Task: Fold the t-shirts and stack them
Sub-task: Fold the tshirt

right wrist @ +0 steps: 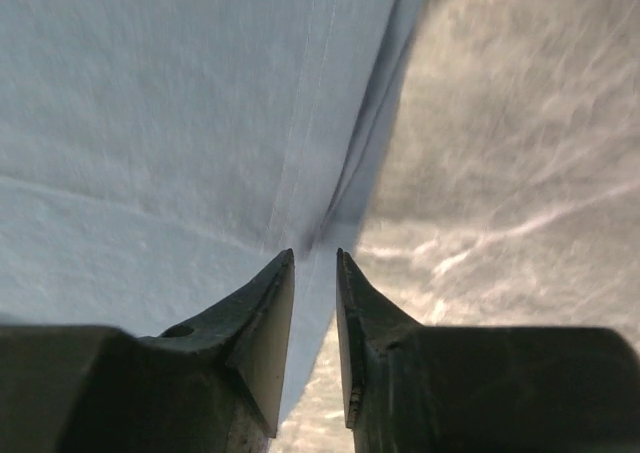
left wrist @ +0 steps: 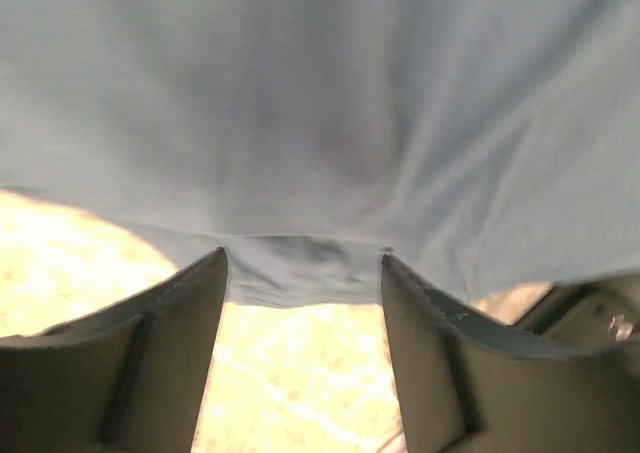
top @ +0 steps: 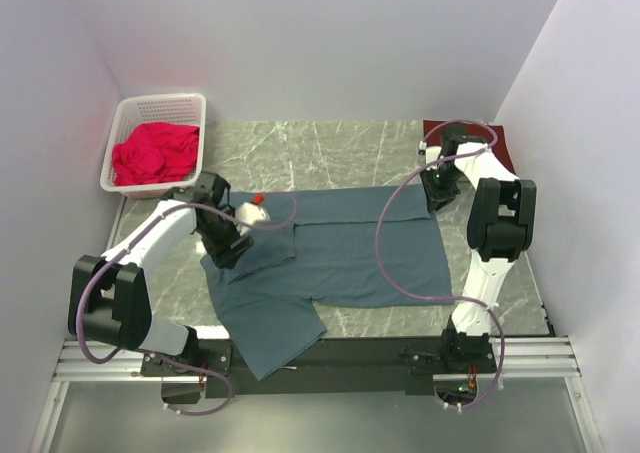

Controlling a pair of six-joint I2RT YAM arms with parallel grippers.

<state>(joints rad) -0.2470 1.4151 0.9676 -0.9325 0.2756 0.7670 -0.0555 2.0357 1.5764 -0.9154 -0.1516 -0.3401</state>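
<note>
**Blue-grey shirt half folded, both arms at its edges**

On the marble table (top: 330, 143), you have the blue-grey t-shirt (top: 350, 253) spread flat across the middle. Its far strip is folded over toward you, and its near-left part hangs over the table's front edge. The maroon t-shirt (top: 503, 143) lies at the far right corner, behind your right arm and well apart from the blue-grey one.

Your left gripper (top: 228, 256) sits low over the shirt's left side. In the left wrist view its fingers (left wrist: 170, 353) stand wide apart, with the shirt's hem (left wrist: 300, 273) dipping just between the tips and nothing pinched.

Your right gripper (top: 438, 201) is at the shirt's far right corner. In the right wrist view its fingers (right wrist: 255, 323) are drawn in to a narrow slit, and the shirt's edge runs into that slit with creases converging on the tips, but it is not yet clamped on the cloth. Bare marble shows just to the right.

A white basket (top: 165, 100) holding red cloth (top: 155, 151) stands at the far left corner.
</note>
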